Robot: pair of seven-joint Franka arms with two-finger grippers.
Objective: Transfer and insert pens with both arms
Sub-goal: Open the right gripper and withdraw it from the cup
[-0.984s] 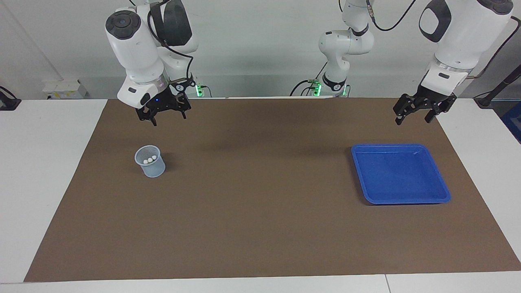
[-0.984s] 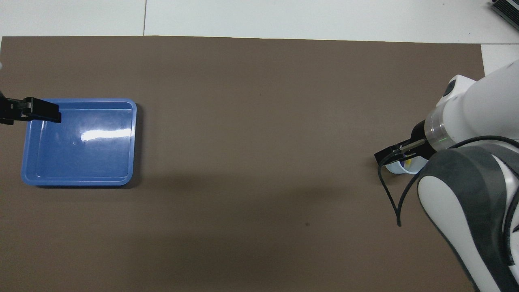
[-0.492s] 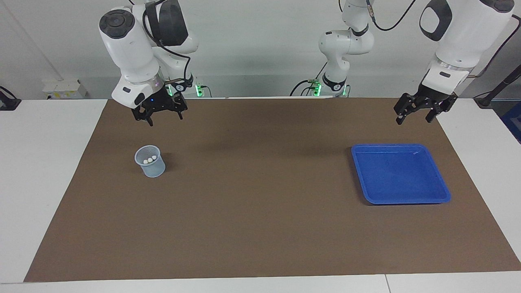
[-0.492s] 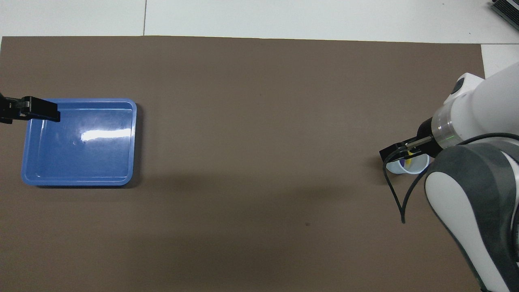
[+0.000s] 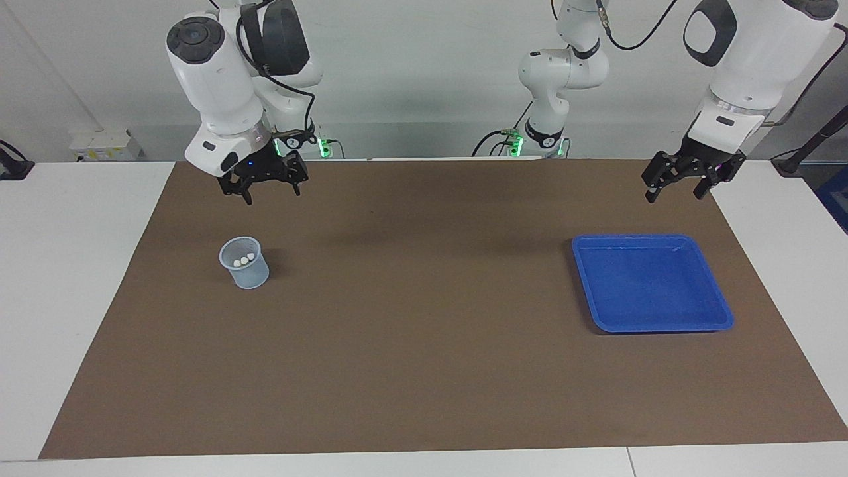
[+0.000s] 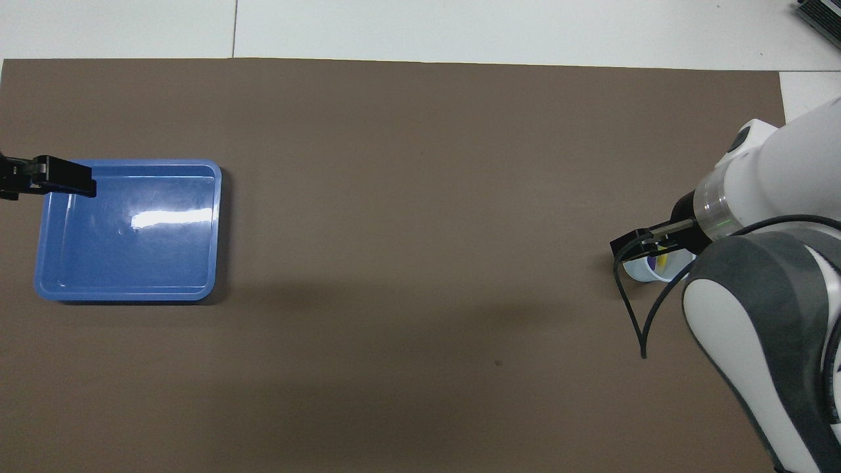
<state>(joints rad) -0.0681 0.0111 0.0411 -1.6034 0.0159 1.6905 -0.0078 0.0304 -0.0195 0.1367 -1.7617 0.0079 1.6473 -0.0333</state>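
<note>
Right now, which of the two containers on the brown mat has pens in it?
The small pale-blue plastic cup at the right arm's end: three whitish pen ends show inside it. The blue rectangular plastic tray holds nothing.

Blue tray [image 6: 128, 289]: glossy smooth plastic, strong glare on its floor. Brown mat [image 5: 424, 371] looks matt, paper-like; bench [image 5: 66, 265] around it smooth white. Cup [image 5: 246, 275]: pale translucent plastic; arm shells [image 5: 215, 86] glossy white.
</note>
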